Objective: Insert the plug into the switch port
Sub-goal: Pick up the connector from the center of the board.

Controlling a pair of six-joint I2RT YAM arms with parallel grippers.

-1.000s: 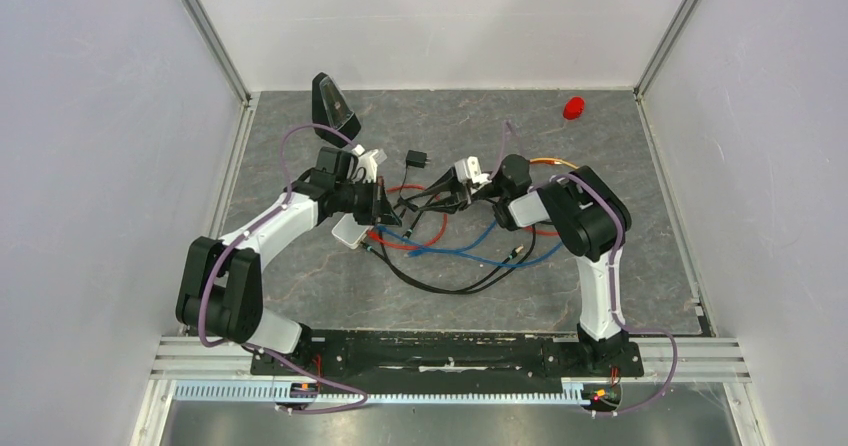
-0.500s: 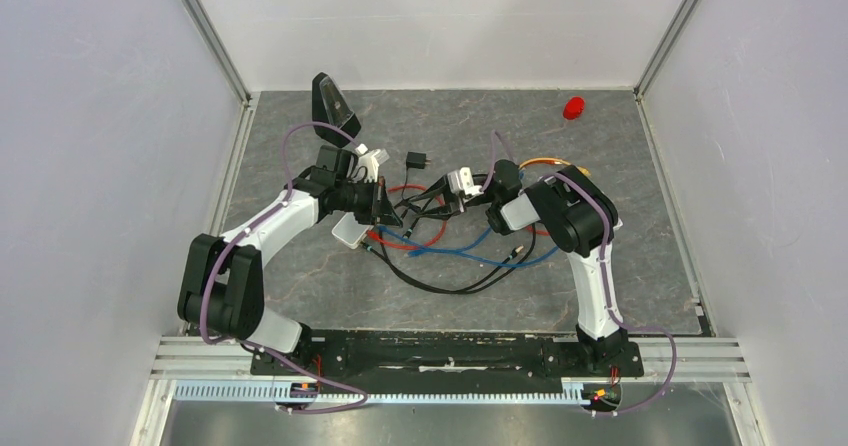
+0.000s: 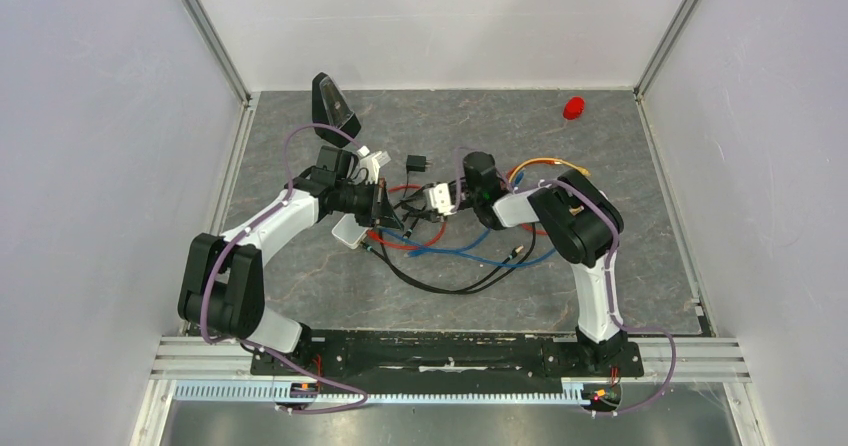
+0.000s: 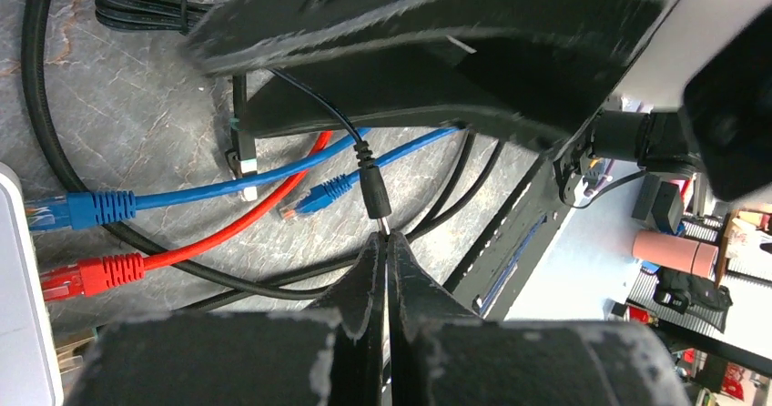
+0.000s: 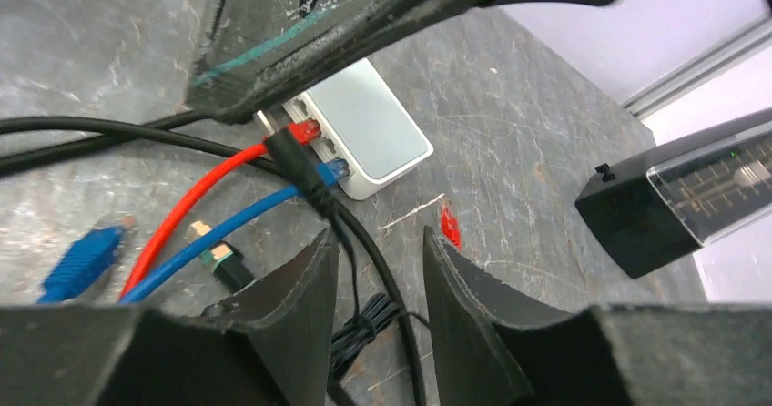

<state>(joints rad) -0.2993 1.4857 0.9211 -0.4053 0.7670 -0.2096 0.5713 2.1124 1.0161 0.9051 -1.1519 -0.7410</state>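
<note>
My left gripper (image 4: 386, 238) is shut on the metal tip of the black barrel plug (image 4: 372, 186), whose thin cord runs up between my right gripper's fingers. The pale switch box (image 5: 369, 137) lies on the mat with a red and a blue network plug in its edge ports. In the right wrist view the black plug (image 5: 291, 158) hangs just in front of that edge, apart from it. My right gripper (image 5: 378, 238) is open, and the plug's black cord (image 5: 350, 228) passes loosely between its fingers. From above, the right gripper (image 3: 438, 198) sits close beside the left gripper (image 3: 386, 206) and the switch (image 3: 349, 230).
A tangle of red, blue and black cables (image 3: 450, 256) covers the mat's middle. A tall black wedge device (image 3: 335, 106) stands at the back left. A small red object (image 3: 573, 108) lies at the back right. Loose blue (image 5: 82, 260) and black (image 5: 218, 258) connectors lie by my right fingers.
My right gripper has moved left towards the left gripper and the plug's cord, and its jaws have widened a little. The left arm has stayed put, still pinching the plug.
</note>
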